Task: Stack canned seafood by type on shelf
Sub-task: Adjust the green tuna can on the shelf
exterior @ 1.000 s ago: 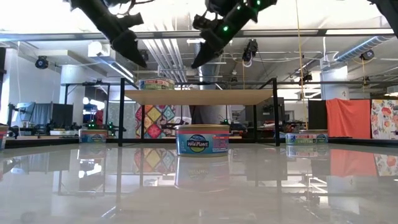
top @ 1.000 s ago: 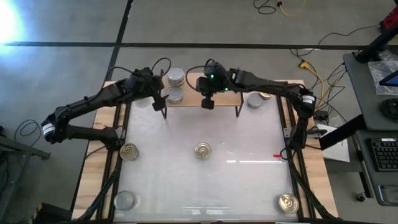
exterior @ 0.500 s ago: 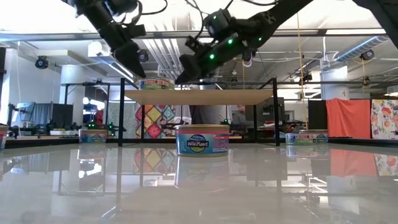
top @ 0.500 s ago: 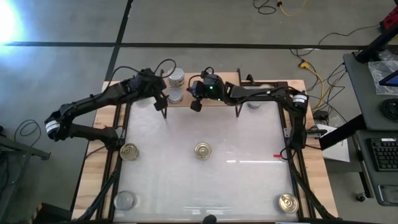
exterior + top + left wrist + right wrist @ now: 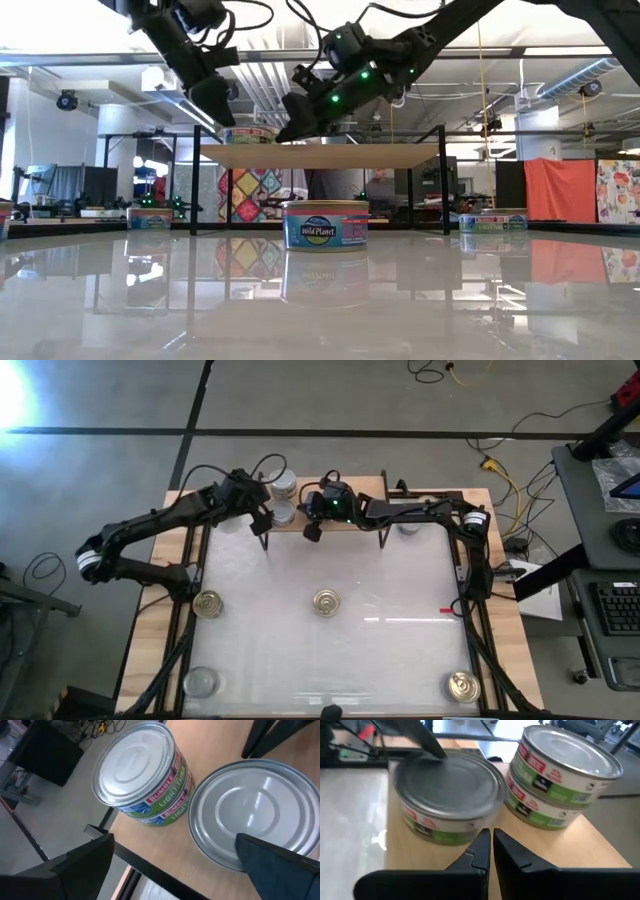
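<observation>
Two matte black jointed arms, looped black cables. Green lights on right arm's wrist (image 5: 338,506). White bands near each elbow. Dark tapered fingers (image 5: 485,851).

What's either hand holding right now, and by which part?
Nothing. The left hand is open, one finger over a silver-topped can on the shelf; the right hand is shut, empty, beside it.
</observation>
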Action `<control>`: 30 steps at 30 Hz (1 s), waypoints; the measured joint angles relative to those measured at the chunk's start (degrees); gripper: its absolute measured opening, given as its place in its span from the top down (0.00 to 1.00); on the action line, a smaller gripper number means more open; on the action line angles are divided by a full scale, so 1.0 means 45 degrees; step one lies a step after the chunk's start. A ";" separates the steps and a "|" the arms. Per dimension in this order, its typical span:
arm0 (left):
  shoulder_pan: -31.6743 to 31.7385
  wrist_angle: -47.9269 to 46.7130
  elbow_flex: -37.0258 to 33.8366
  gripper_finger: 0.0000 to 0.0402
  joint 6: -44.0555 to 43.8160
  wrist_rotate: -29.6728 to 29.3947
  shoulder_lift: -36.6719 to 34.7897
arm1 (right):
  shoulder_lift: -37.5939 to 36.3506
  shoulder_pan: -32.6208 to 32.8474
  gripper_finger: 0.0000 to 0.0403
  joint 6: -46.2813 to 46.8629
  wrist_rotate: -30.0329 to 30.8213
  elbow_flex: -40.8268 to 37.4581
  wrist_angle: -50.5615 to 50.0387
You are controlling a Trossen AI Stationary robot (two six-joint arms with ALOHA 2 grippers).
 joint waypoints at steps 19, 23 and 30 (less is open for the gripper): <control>0.0035 0.0067 0.0029 0.00 0.0033 -0.0301 0.0112 | -0.0176 0.0806 0.97 -0.0332 -0.0150 0.0000 -0.0368; 0.0035 0.0081 0.0029 0.00 0.0028 -0.0298 0.0127 | -0.0285 0.0763 0.97 -0.0334 -0.0078 0.0000 -0.0342; 0.0033 0.0096 0.0029 0.00 0.0016 -0.0298 0.0137 | -0.0341 0.0749 0.97 -0.0882 -0.0053 0.0000 -0.0232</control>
